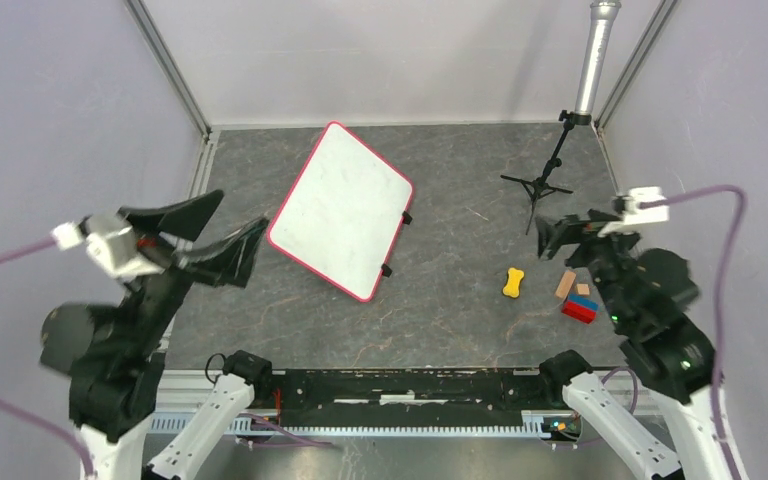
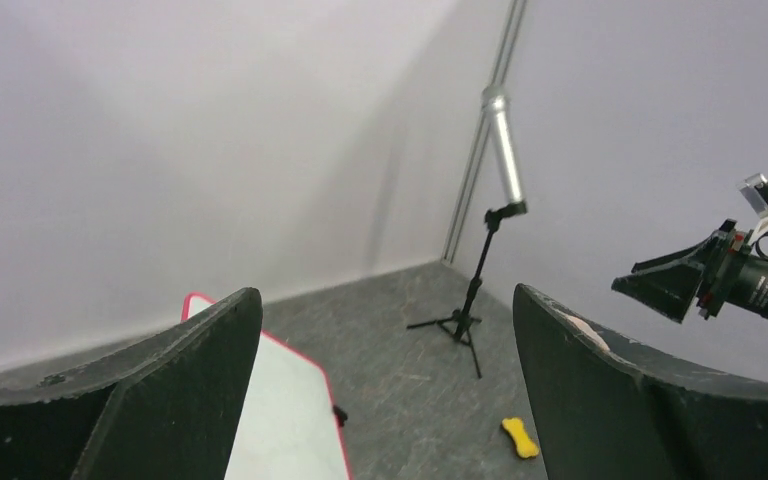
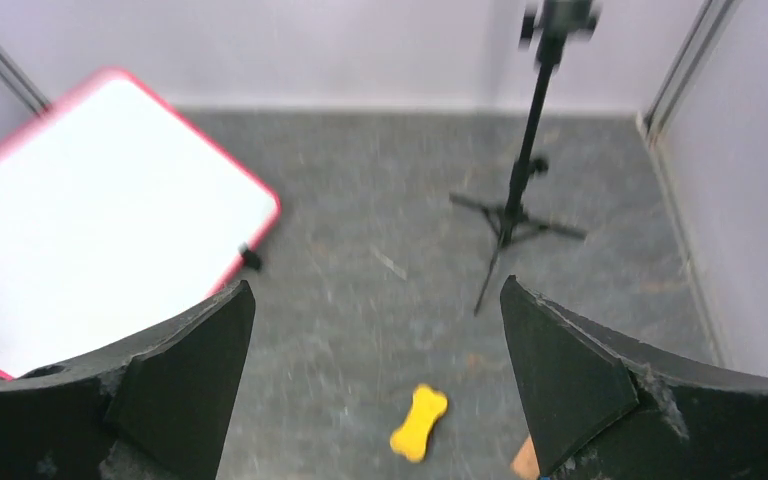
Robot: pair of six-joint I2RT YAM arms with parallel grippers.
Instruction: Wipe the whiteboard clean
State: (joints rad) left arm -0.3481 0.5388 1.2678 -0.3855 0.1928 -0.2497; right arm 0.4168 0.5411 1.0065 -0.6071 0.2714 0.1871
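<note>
The whiteboard (image 1: 340, 210) lies flat and turned at an angle in the middle of the dark floor. It is white with a thin red rim and two small black clips on its right edge. My left gripper (image 1: 243, 210) hovers open just left of the board, holding nothing. My right gripper (image 1: 542, 236) hangs open at the right, above a yellow bone-shaped piece (image 1: 513, 282) that lies loose on the floor. The left wrist view shows the whiteboard (image 2: 280, 430) below the open left gripper (image 2: 385, 290). In the right wrist view the whiteboard (image 3: 90, 220) sits far left of the open right gripper (image 3: 376, 282).
A black tripod stand (image 1: 550, 180) with a grey pole rises at the back right. A wooden block (image 1: 565, 284) and a red-and-blue block (image 1: 580, 308) lie under my right arm. Walls close the floor in on three sides.
</note>
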